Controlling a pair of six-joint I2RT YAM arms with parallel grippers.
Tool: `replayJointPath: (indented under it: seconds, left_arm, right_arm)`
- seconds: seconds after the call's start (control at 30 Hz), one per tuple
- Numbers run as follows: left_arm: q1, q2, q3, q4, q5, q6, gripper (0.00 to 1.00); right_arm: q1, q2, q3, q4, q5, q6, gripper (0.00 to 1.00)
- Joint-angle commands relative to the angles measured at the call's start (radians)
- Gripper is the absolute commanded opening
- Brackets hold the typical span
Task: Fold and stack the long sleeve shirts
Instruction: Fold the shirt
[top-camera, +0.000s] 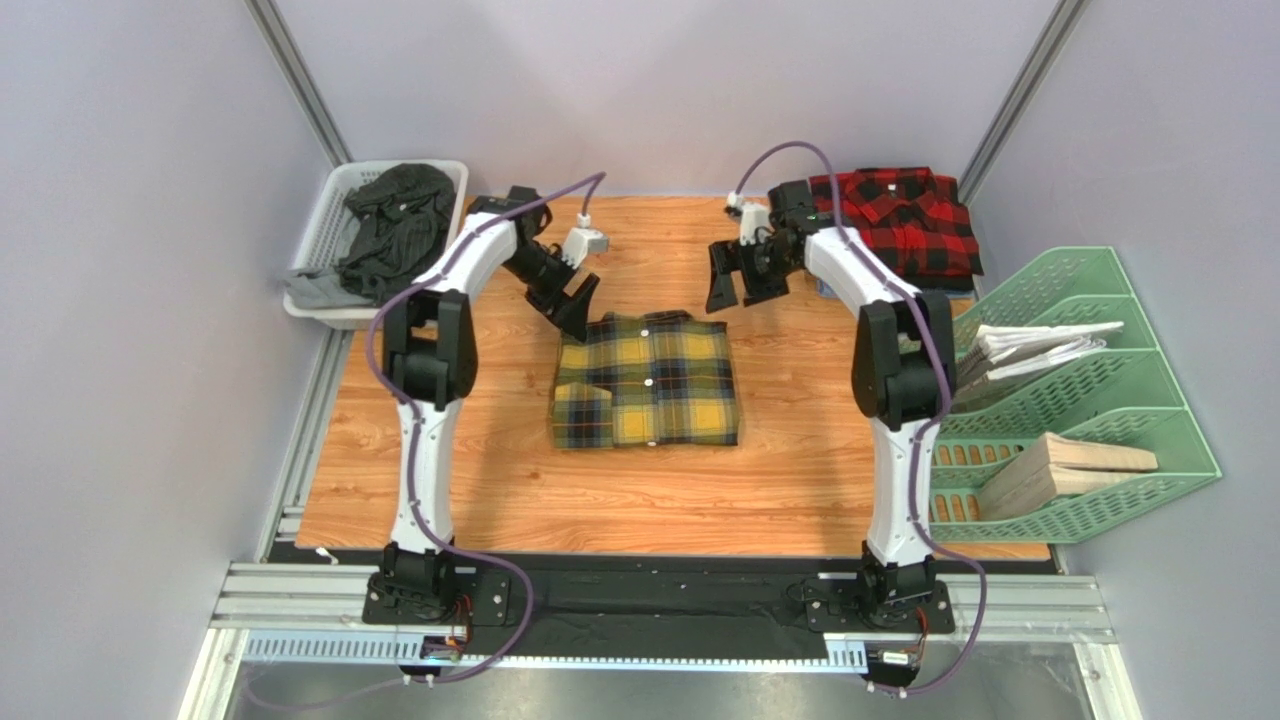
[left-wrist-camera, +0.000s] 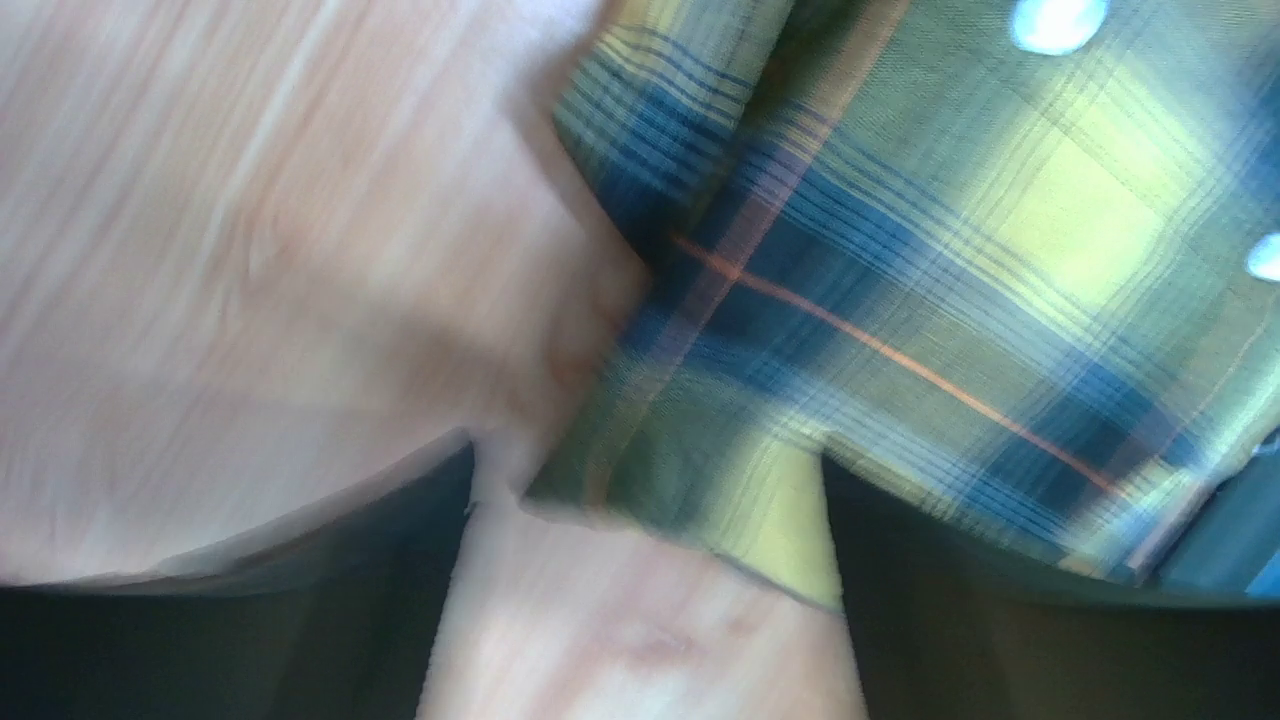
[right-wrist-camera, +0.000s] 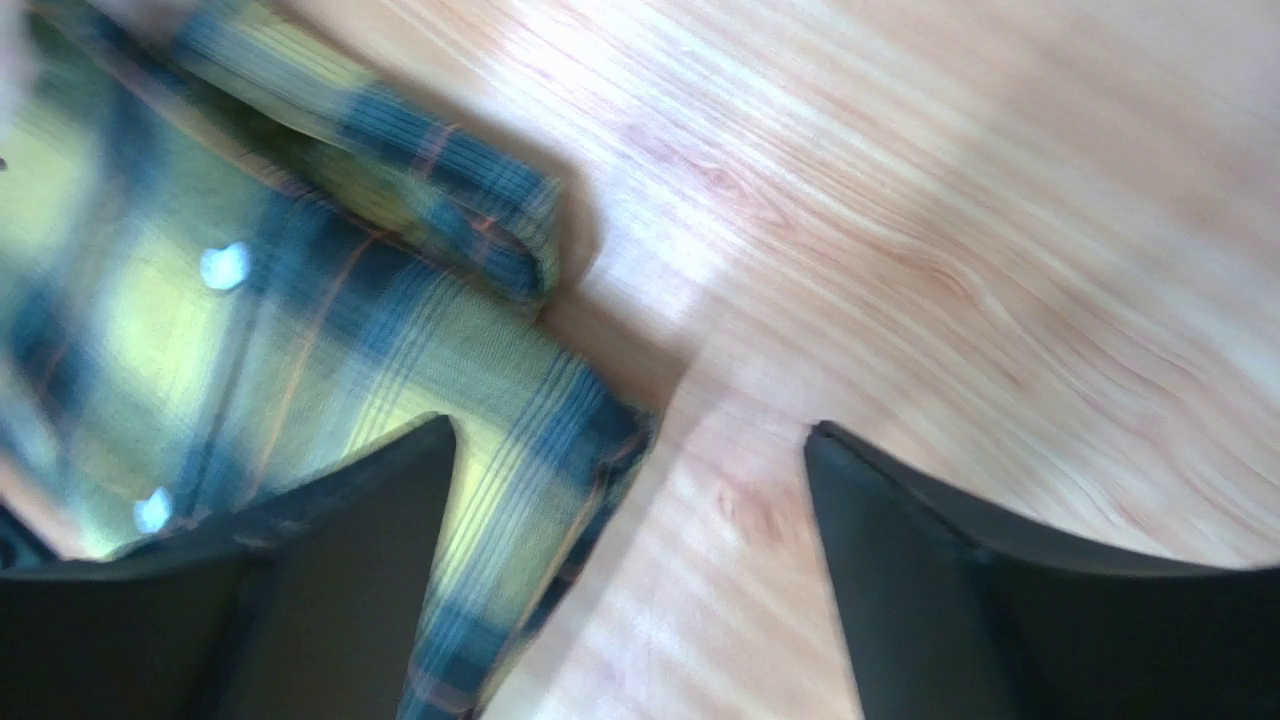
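Observation:
The yellow plaid shirt (top-camera: 648, 381) lies folded into a rectangle in the middle of the wooden table (top-camera: 451, 480), collar at the far edge. The red plaid shirt (top-camera: 903, 215) lies folded at the far right corner. My left gripper (top-camera: 574, 305) is open and empty just above the yellow shirt's far left corner, which shows between its fingers in the left wrist view (left-wrist-camera: 706, 480). My right gripper (top-camera: 733, 279) is open and empty above the table by the shirt's far right corner, which shows in the right wrist view (right-wrist-camera: 511, 450).
A white basket (top-camera: 334, 210) with dark clothes stands at the far left corner. A green file rack (top-camera: 1112, 405) with papers and wooden blocks stands off the table's right edge.

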Motion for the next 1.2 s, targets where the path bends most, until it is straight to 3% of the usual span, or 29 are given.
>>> replayJointPath:
  seconds: [0.0,0.1,0.2,0.23,0.27,0.3,0.33,0.37,0.43,0.53,0.67,0.8,0.93,1.07,1.13,1.17]
  left_arm:
    - [0.026,-0.393,-0.181,0.244,0.1,-0.086,0.99]
    - [0.023,-0.574,-0.373,0.387,0.186,-0.236,0.99]
    - [0.019,-0.712,-0.628,0.649,0.313,-0.562,0.99]
    - [0.019,-0.76,-0.684,0.739,0.347,-0.756,0.99]
    - [0.016,-0.775,-0.739,0.957,0.377,-0.872,0.99]
    - [0.013,-0.782,-0.84,1.075,0.413,-0.999,0.99]
    - [0.003,-0.763,-0.879,1.179,0.437,-1.227,0.99]
    - [0.002,-0.742,-0.91,1.416,0.468,-1.328,0.99]
    - [-0.007,-0.667,-0.985,1.64,0.507,-1.556,0.99]
    - [-0.02,-0.572,-0.95,1.648,0.47,-1.565,0.99]
    - [-0.03,-0.431,-0.823,1.237,0.384,-1.409,0.99]
    - [0.008,-0.328,-0.826,1.153,0.315,-1.286,0.99]
    - [0.039,-0.25,-0.763,1.046,0.341,-1.134,0.99]
    - [0.049,-0.346,-0.764,1.034,0.447,-1.054,0.99]
    - [0.043,-0.498,-0.902,1.18,0.538,-1.15,0.99]
    - [0.036,-0.545,-0.949,1.173,0.56,-1.163,0.99]
  right_arm:
    - [-0.029,-0.271,-0.061,0.029,-0.103,0.042,0.96]
    - [-0.022,-0.374,-0.164,0.07,-0.226,0.143,1.0]
    - [0.008,-0.427,-0.259,0.145,-0.366,0.288,1.0]
    - [0.023,-0.436,-0.282,0.171,-0.386,0.324,1.0]
    - [0.037,-0.436,-0.301,0.202,-0.428,0.367,1.0]
    - [0.066,-0.43,-0.319,0.253,-0.441,0.443,1.0]
    - [0.082,-0.404,-0.319,0.274,-0.453,0.486,1.0]
    - [0.096,-0.382,-0.316,0.291,-0.466,0.52,1.0]
    - [0.117,-0.308,-0.293,0.343,-0.487,0.627,1.0]
    - [0.119,-0.214,-0.28,0.451,-0.513,0.749,1.0]
    - [0.105,-0.088,-0.256,0.466,-0.516,0.772,1.0]
    - [0.057,0.048,-0.26,0.469,-0.495,0.749,1.0]
    - [0.024,0.099,-0.218,0.434,-0.493,0.691,1.0]
    - [0.039,-0.011,-0.235,0.422,-0.553,0.711,1.0]
    - [0.059,-0.155,-0.319,0.429,-0.574,0.73,1.0]
    - [0.083,-0.205,-0.362,0.439,-0.576,0.735,1.0]
